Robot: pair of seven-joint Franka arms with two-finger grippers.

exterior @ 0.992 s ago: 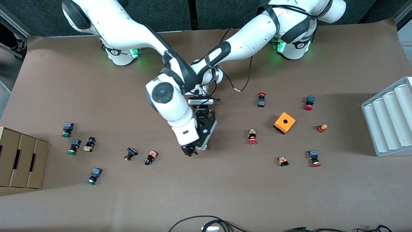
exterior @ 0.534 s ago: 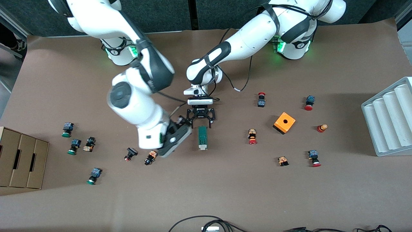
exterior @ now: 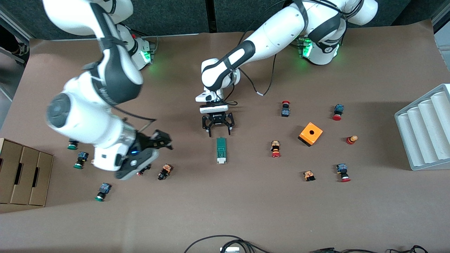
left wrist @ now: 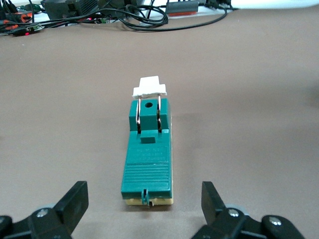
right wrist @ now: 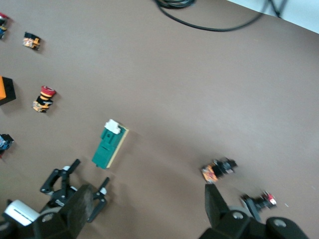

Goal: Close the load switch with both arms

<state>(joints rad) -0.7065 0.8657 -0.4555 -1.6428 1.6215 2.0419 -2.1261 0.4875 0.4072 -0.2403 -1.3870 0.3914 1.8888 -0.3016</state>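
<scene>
The load switch (exterior: 220, 150), a narrow dark-green block with a white piece at the end nearer the front camera, lies flat mid-table with nothing touching it. My left gripper (exterior: 219, 134) hovers open just off its green end, on the bases' side; in the left wrist view the load switch (left wrist: 147, 159) lies ahead of the left gripper (left wrist: 143, 199), and the fingers (left wrist: 75, 201) stand wide apart. My right gripper (exterior: 165, 141) is open and empty, up in the air toward the right arm's end of the table. In the right wrist view, the right gripper (right wrist: 144, 206) looks down on the load switch (right wrist: 108, 146).
An orange box with a hole (exterior: 310, 134) and several red-capped buttons (exterior: 275, 149) lie toward the left arm's end, by a white ribbed tray (exterior: 425, 130). Green-capped buttons (exterior: 101, 191) and a cardboard box (exterior: 24, 172) sit at the right arm's end. Small buttons (exterior: 164, 171) lie under the right hand.
The right arm swung off the load switch toward its own end of the table and rose. The left gripper opened, let go and drew back a little; the switch stays lying there.
</scene>
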